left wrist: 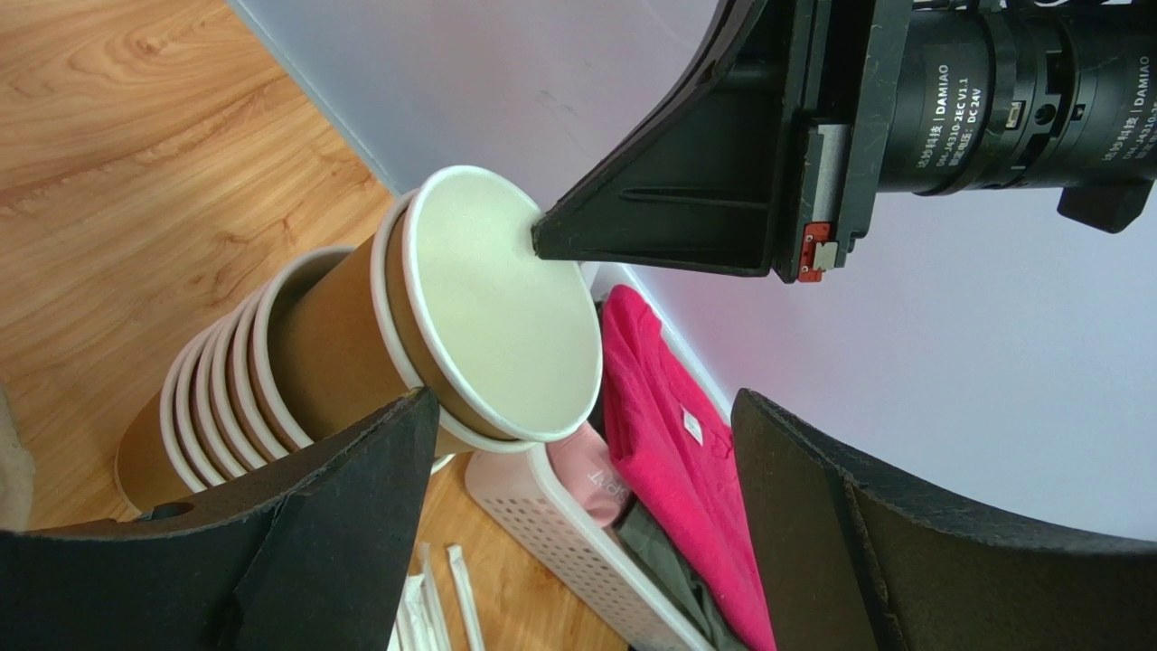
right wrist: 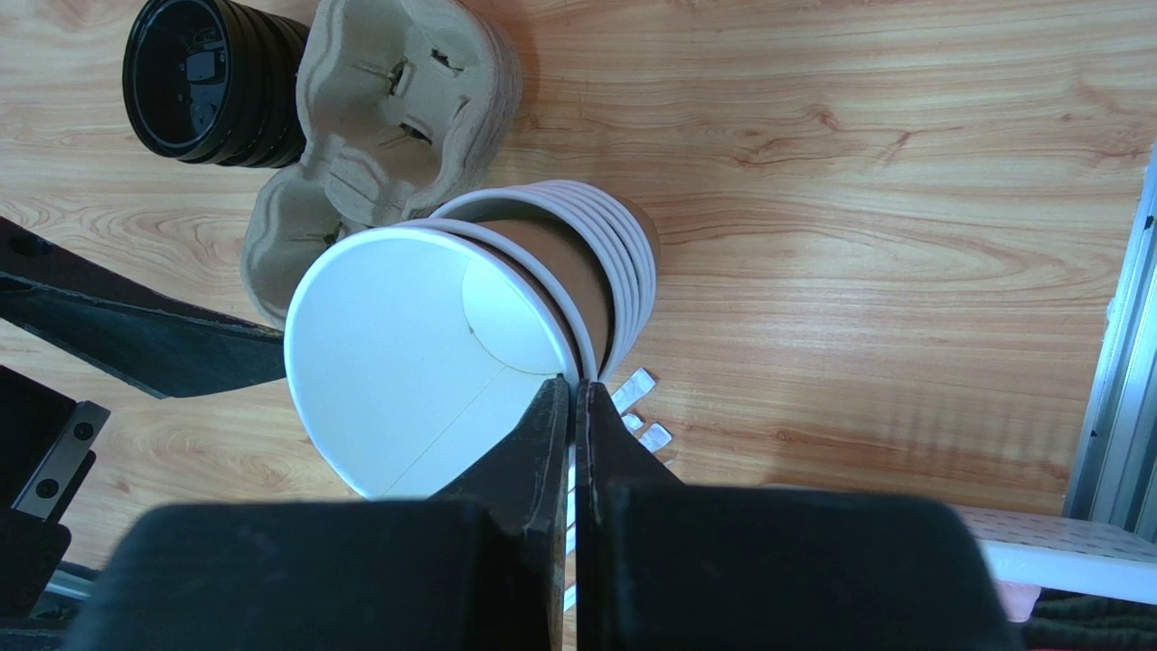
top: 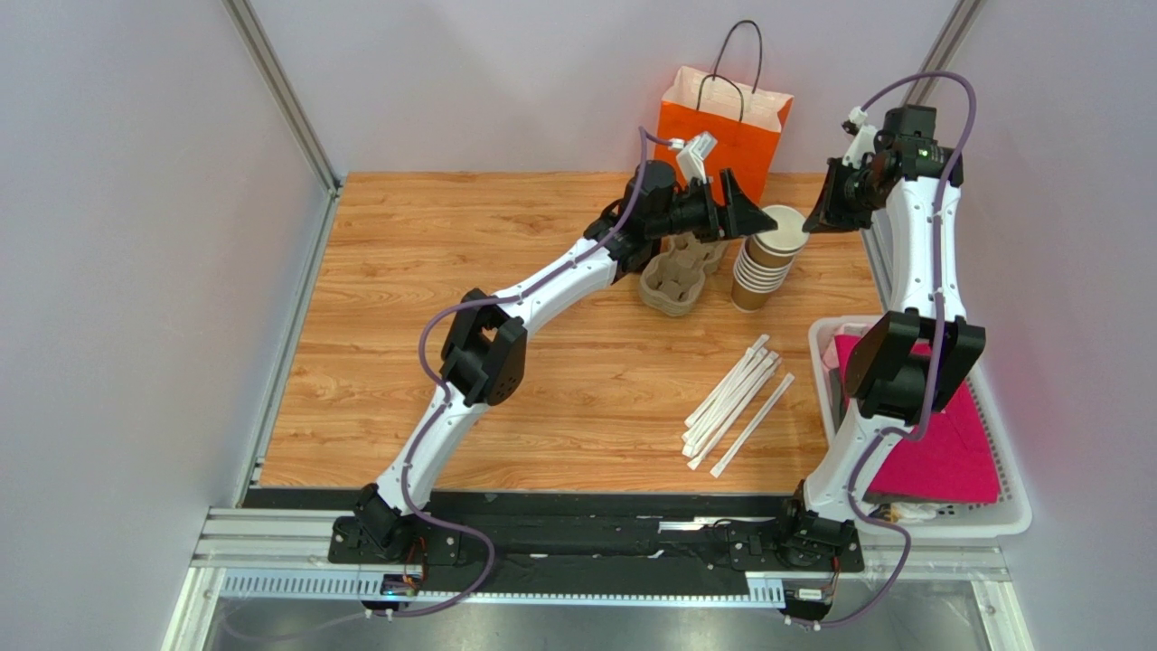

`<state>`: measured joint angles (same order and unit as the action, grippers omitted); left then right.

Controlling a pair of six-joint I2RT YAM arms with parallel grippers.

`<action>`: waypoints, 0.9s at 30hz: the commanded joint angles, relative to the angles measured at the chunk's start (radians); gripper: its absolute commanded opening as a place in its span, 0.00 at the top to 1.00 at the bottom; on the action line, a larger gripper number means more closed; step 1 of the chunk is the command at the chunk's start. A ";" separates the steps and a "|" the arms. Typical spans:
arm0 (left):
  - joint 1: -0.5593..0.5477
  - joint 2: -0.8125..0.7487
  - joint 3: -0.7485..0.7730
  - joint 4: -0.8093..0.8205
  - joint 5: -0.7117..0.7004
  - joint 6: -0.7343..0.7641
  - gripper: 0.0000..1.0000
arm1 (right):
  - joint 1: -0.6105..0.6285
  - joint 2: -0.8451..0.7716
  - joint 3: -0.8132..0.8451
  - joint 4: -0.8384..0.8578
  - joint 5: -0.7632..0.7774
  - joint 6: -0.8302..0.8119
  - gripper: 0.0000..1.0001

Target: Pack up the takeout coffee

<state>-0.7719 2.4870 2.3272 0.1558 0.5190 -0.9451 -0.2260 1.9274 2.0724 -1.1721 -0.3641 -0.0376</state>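
Note:
No lidded takeout coffee is in view. A stack of tan paper cups stands at the back of the table. Its top cup, white inside and lidless, sits tilted and part-way out of the stack. My right gripper is shut on that cup's rim, one finger inside the wall and one outside. In the top view the right gripper reaches it from the right. My left gripper hangs open just left of the stack's top. In its own view the top cup lies beside one finger, nothing between the jaws.
A pulp cup carrier and a stack of black lids sit left of the cups. An orange paper bag stands behind. Wrapped straws lie at the front right of the table. A white basket with pink cloth is at the right edge.

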 commanded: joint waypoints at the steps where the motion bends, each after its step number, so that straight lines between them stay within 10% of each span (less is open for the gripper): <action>1: -0.010 -0.023 -0.002 0.044 0.015 -0.003 0.12 | -0.001 -0.025 0.008 0.022 -0.009 0.018 1.00; 27: -0.020 0.016 -0.015 0.010 -0.010 -0.003 0.13 | -0.019 -0.018 0.025 0.025 -0.182 0.030 1.00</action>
<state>-0.7753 2.4893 2.3138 0.1520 0.5148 -0.9596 -0.2379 1.9274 2.0724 -1.1706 -0.4484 -0.0372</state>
